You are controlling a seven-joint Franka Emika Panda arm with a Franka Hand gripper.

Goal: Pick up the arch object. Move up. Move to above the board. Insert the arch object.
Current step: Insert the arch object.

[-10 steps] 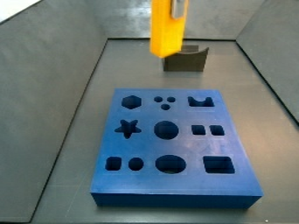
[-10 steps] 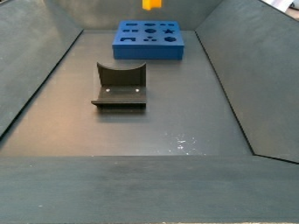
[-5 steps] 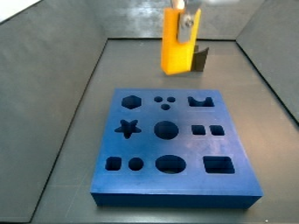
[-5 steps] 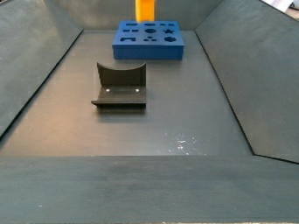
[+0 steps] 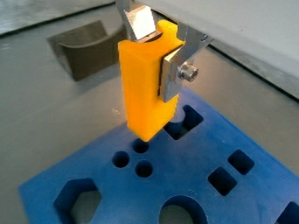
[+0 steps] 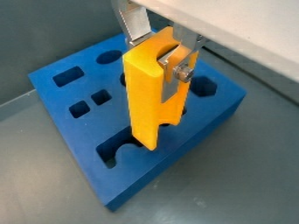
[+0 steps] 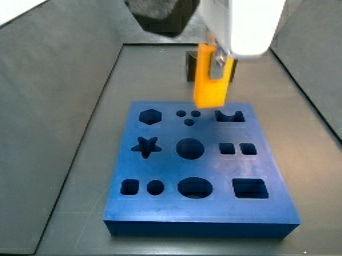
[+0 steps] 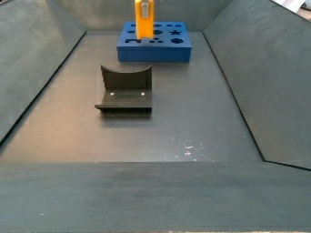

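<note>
The gripper [image 5: 158, 48] hung over the board [image 5: 105, 188], clamped on the arch object [image 5: 149, 87], which stood upright just above the board's far edge by the arch hole [image 7: 231, 115]. The fixture [image 8: 124, 88] sat on the floor, well apart from the board [image 8: 153, 49].

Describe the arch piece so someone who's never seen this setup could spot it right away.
Find the big blue board with shaped holes at one end of the grey bin. Just above it, the tool grips the arch piece: a tall, narrow, bright orange-yellow block, unlike the dark fixture on the floor.
</note>
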